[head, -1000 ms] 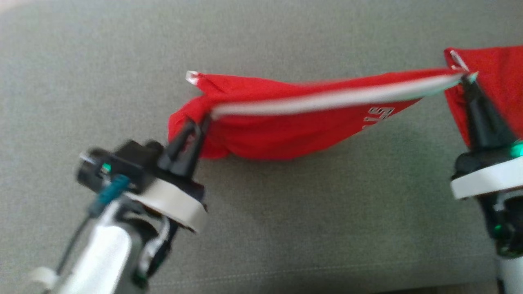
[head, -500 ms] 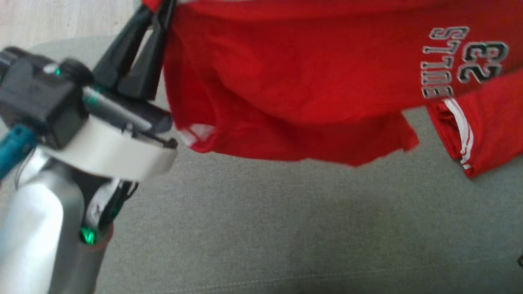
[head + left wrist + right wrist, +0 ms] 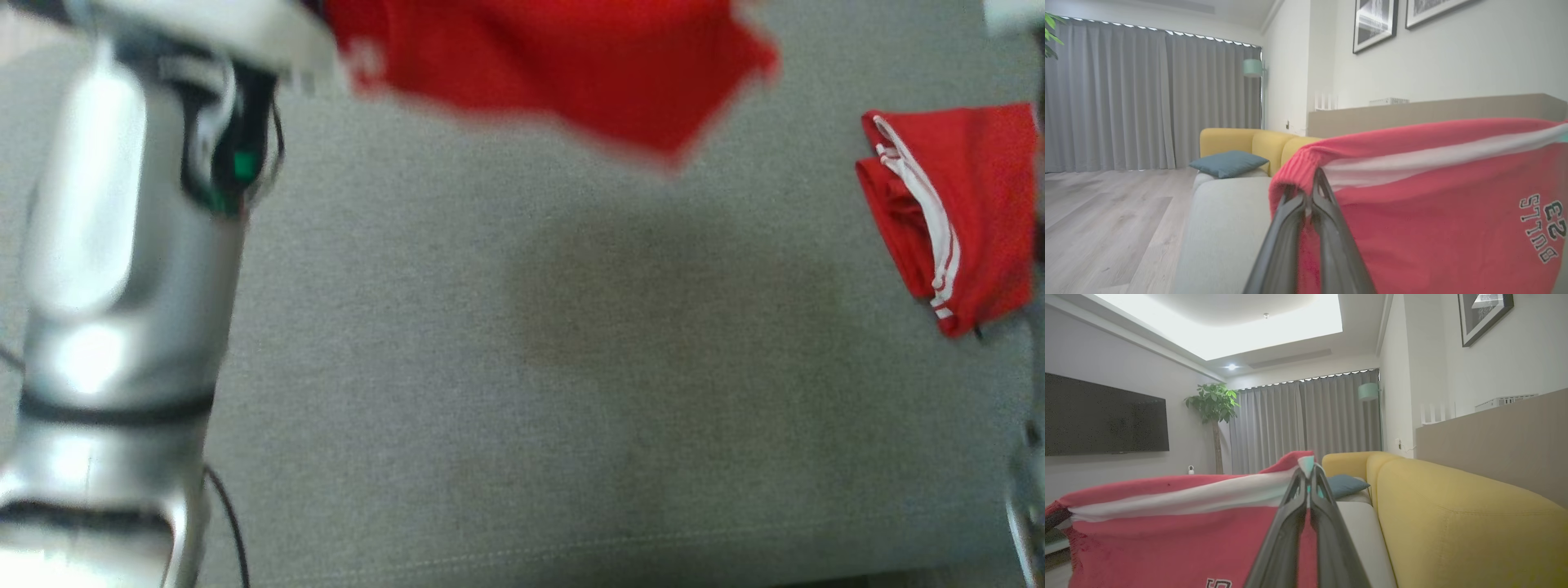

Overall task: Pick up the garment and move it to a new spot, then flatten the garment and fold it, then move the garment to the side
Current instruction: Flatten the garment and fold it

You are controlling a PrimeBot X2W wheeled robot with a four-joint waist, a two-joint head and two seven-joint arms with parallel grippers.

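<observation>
**Holding the garment aloft between two clamped grippers**

*Head view.* The garment [image 3: 555, 65], red and blurred, is seen hanging at the top edge, above the grey seat cushion [image 3: 490, 392], on which a soft shadow is cast. The silver left forearm [image 3: 122, 245] is seen rising along the left side. A folded red piece [image 3: 955, 212] with white stripes is seen lying on the cushion at the far right.

*Left wrist view.* The left gripper [image 3: 1311, 196] is shown clenched on the garment's ribbed red hem, with the cloth pinched between the two dark fingers. A white band [image 3: 1433, 157] is stretched taut from there toward the right. The lettering "BULLS 23" [image 3: 1545, 228] is seen upside down near the right edge. A blue pillow [image 3: 1229, 163] is seen on a yellow sofa [image 3: 1233, 141] behind.

*Right wrist view.* The right gripper [image 3: 1306, 477] is shown clamped on the other end of the white band, its fingertips pressed together over the cloth. The garment is spread to the left, below the band.
</observation>
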